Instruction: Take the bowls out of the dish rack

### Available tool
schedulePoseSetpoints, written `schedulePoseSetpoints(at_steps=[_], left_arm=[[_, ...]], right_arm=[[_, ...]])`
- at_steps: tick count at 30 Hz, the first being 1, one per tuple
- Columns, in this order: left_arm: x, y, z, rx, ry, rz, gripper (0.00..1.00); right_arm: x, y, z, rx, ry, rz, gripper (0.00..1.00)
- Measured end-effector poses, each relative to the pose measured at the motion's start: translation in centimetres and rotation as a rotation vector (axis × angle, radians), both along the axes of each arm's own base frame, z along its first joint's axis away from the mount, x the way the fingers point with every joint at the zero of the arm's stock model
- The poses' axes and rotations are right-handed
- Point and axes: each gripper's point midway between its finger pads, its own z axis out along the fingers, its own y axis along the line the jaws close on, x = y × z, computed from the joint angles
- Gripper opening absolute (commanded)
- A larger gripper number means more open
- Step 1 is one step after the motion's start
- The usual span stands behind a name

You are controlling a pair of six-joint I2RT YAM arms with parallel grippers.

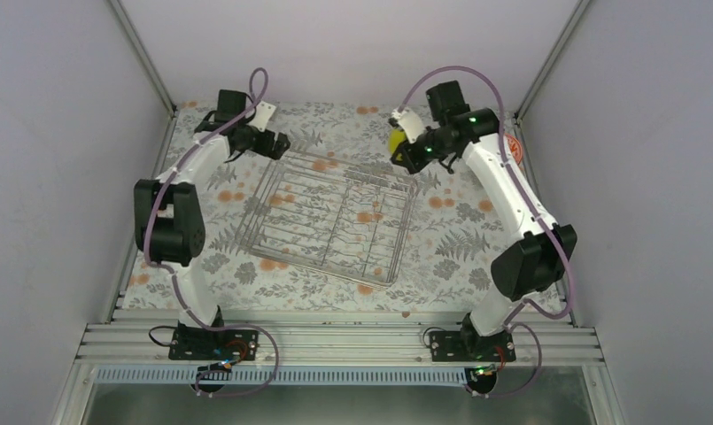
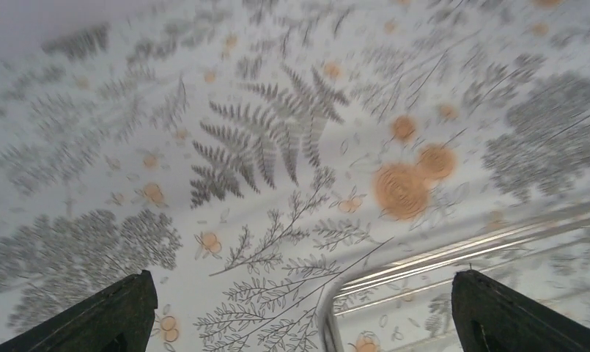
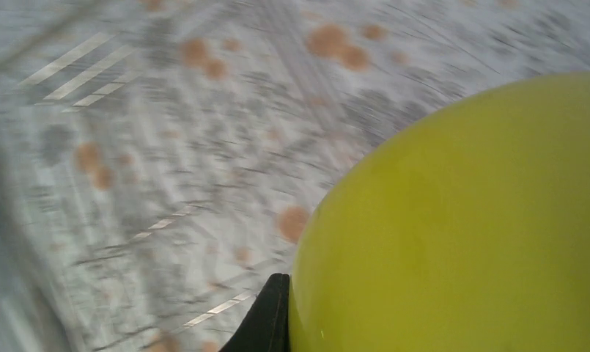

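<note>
The wire dish rack [image 1: 330,215] lies on the flowered cloth in the middle of the table, with no bowl visible in it. My right gripper [image 1: 404,149] hangs above the rack's far right corner, shut on a yellow-green bowl [image 1: 394,139]. The right wrist view is blurred, and that bowl [image 3: 467,227] fills its right half against one black finger [image 3: 266,319]; the other finger is hidden. Over the rack's far left corner, my left gripper [image 1: 277,146] is open and empty. The rack's rounded corner wire [image 2: 336,293] shows between its two dark fingertips [image 2: 116,312] in the left wrist view.
A round object with orange-red print [image 1: 513,146] lies at the table's far right edge, partly hidden behind the right arm. Grey walls and metal posts close in the table on three sides. The flowered cloth [image 1: 450,235] covers the tabletop.
</note>
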Motion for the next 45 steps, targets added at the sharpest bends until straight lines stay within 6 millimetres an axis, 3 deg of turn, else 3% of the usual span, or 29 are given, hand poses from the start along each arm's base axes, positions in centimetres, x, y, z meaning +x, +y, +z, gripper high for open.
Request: schedulePoseSetpoints(at_steps=[7,9,12,15,18,22,28,32,38,45], left_arm=[[-2.2,0.4,10.8,-0.076,-0.209,-0.058,1.00],[-2.8,1.1,13.2,-0.088,-0.260,-0.061,1.00],[-3.4,2.5,14.9,-0.096,-0.299,-0.048,1.00],[-3.6,4.2,14.5,-0.090,-0.305,-0.015,1.00],[-4.0,6.2,12.7,-0.075,-0.283,0.034,1.00],[-4.2,8.7,10.7,-0.063,-0.253,0.093,1.00],[-4.0,12.3,10.2,-0.026,-0.280,0.179,1.00],[-4.6,13.7,9.7,0.021,-0.294,0.228,1.00],[-5.1,14.8,10.3,0.063,-0.329,0.260,1.00],[-5.2,15.4,10.2,0.068,-0.333,0.273,1.00]], right_arm=[[5.1,-10.8,-3.8,-0.196,-0.019,-0.330,0.04],[6.1,-13.8,-4.0,-0.228,-0.028,-0.409,0.04],[7.2,-17.8,-4.1,-0.278,-0.045,-0.511,0.04],[7.8,-20.7,-4.4,-0.332,-0.058,-0.583,0.04],[8.2,-23.1,-5.2,-0.379,-0.046,-0.632,0.04],[8.8,-26.4,-7.3,-0.443,-0.003,-0.691,0.04],[10.0,-30.3,-10.5,-0.522,0.059,-0.759,0.04],[11.0,-30.9,-11.3,-0.532,0.070,-0.766,0.04],[12.4,-30.9,-10.6,-0.518,0.053,-0.766,0.04],[12.2,-30.4,-10.7,-0.519,0.063,-0.754,0.04]])
